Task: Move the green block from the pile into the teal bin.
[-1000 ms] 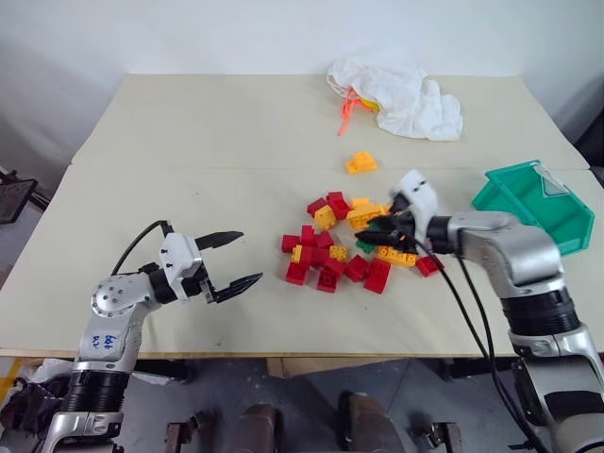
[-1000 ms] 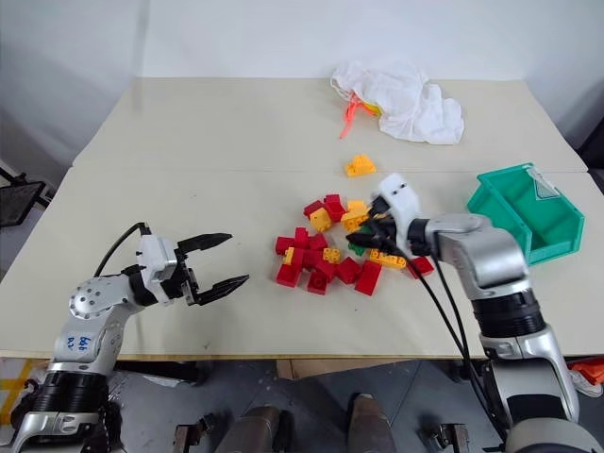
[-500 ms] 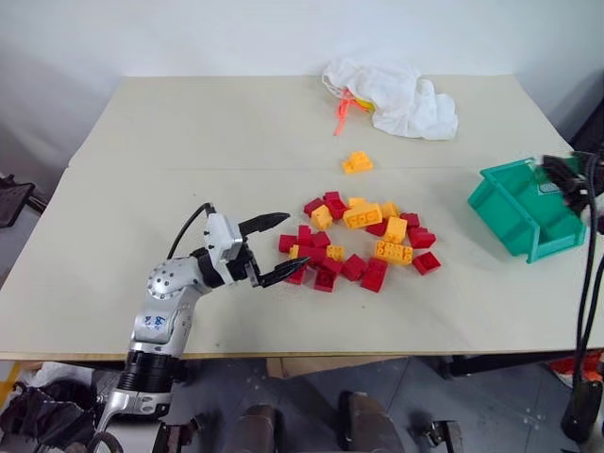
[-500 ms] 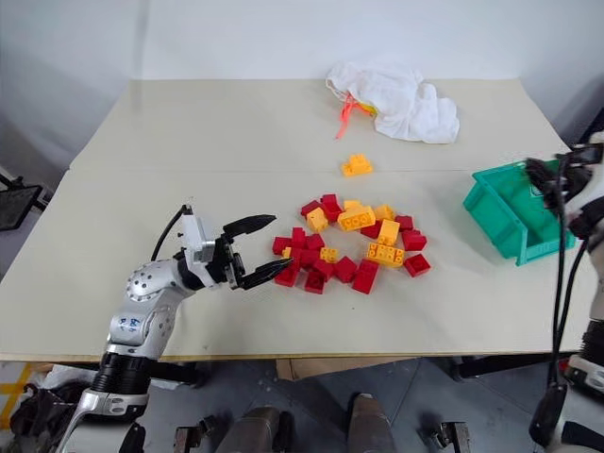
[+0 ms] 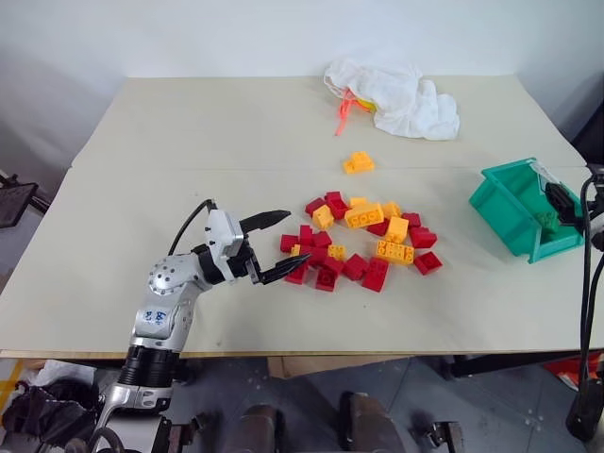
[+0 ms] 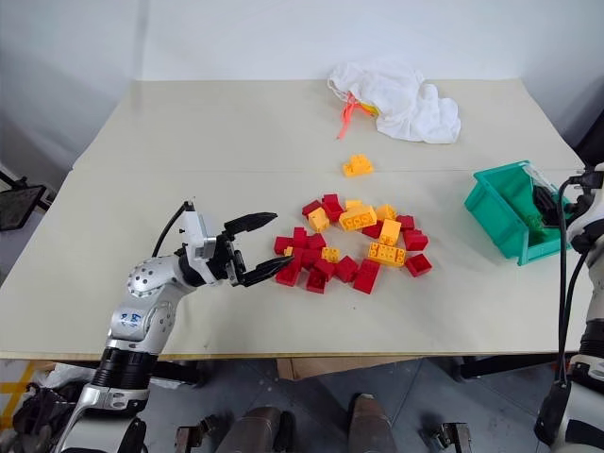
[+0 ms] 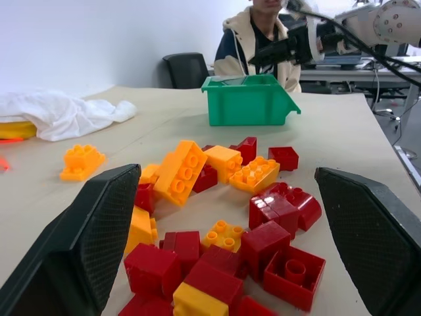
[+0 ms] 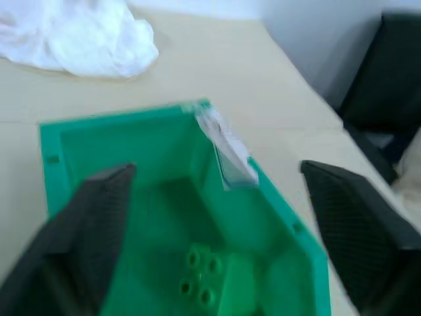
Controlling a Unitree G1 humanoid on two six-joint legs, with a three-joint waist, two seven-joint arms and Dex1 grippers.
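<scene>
Left gripper point(image 5: 267, 249) hovers at the pile point(image 5: 363, 243), fingers spread, empty. Over at the right, the right gripper point(image 8: 217, 217) gapes wide above the teal bin point(image 6: 491, 203) — the green block point(image 8: 200, 274) lies inside: light, rigid, slick; pinch its flat sides.

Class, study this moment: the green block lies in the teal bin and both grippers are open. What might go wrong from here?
1. The right gripper hangs open over the teal bin with the green block inside; pulling away carelessly might catch the rim and shift the bin.
2. The left gripper sits open at the edge of the pile; any forward drift could scatter bricks.
</scene>
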